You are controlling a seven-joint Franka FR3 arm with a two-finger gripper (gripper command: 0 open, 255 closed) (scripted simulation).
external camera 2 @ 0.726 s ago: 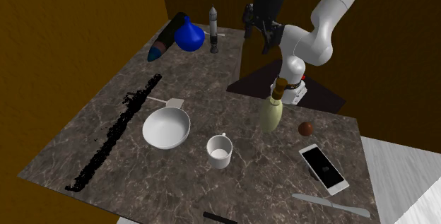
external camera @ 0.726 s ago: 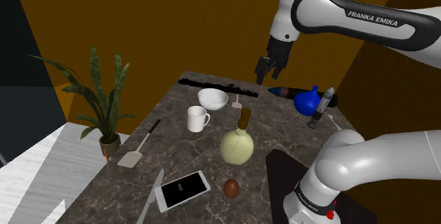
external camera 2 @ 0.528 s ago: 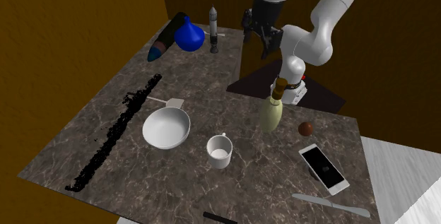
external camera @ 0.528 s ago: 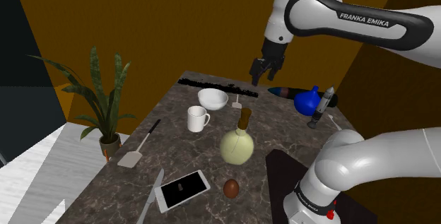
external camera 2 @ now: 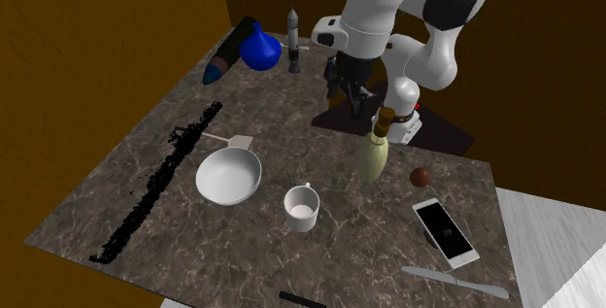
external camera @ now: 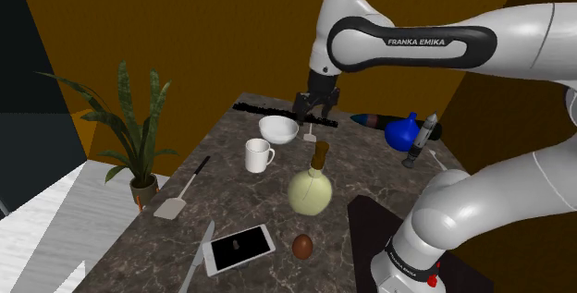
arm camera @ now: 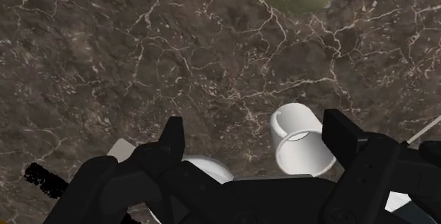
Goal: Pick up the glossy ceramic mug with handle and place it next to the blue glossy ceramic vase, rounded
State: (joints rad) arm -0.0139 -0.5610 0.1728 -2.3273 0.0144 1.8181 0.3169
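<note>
The white mug with its handle stands upright on the dark marble table, just in front of a white bowl. The round blue vase is at the table's far right in the shoulder view. My black gripper hangs open and empty in the air above the bowl's right side, well above the table. From the hand camera, the mug lies far below, close to one of the fingers. In the second exterior view the mug, vase and gripper are far apart.
A pale yellow-green bottle with a brown neck stands mid-table. A phone, brown ball, knife and spatula lie near the front. A dark cylinder and grey tool flank the vase. A potted plant stands left.
The arm has swung toward the shoulder view's left and come lower, from near the vase to above the bowl. The fingers stay open; nothing on the table moved.
</note>
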